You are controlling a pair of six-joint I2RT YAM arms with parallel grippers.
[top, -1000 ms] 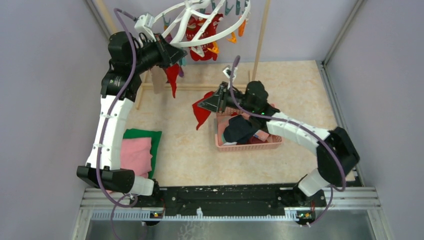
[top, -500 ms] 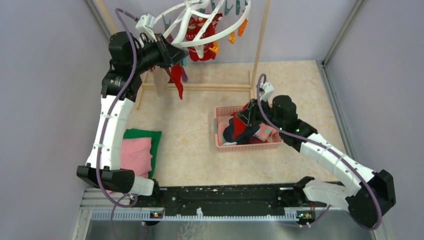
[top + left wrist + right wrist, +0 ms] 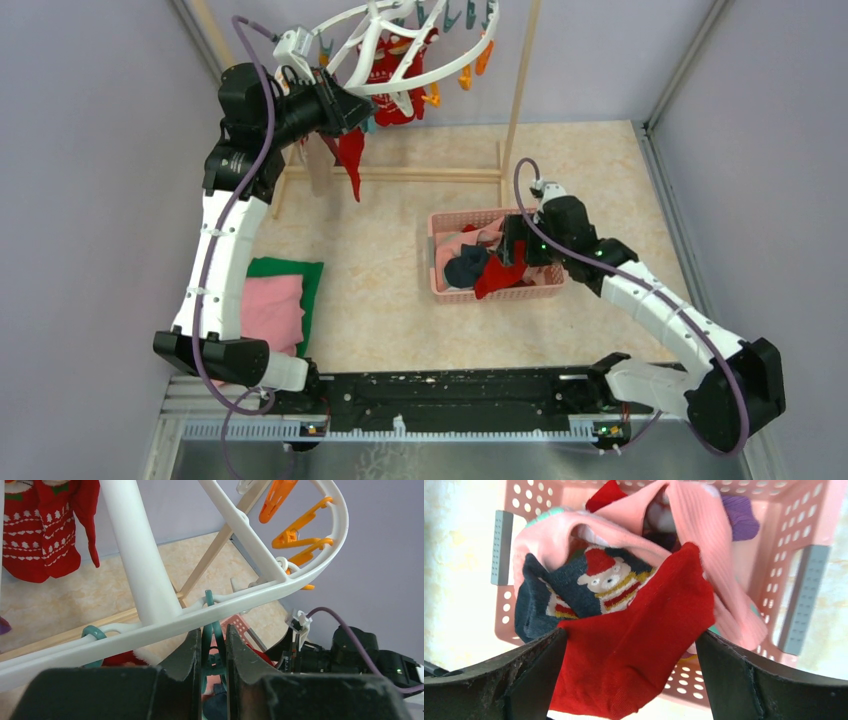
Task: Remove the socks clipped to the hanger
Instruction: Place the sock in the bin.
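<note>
Beige tabletop point(image 3: 380, 250): one pink basket point(image 3: 796, 520); right gripper point(image 3: 631, 640) spread wide, left gripper point(image 3: 214, 645) pinching one teal clip point(image 3: 206, 605).

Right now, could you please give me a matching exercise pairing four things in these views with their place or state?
Things:
1 left gripper
2 right gripper
3 red sock
4 pink cloth

Places or states:
A on the green cloth
B open over the pink basket
C shut on a teal clip
D lying in the pink basket

Pairs: 1-C, 2-B, 3-D, 4-A
</note>
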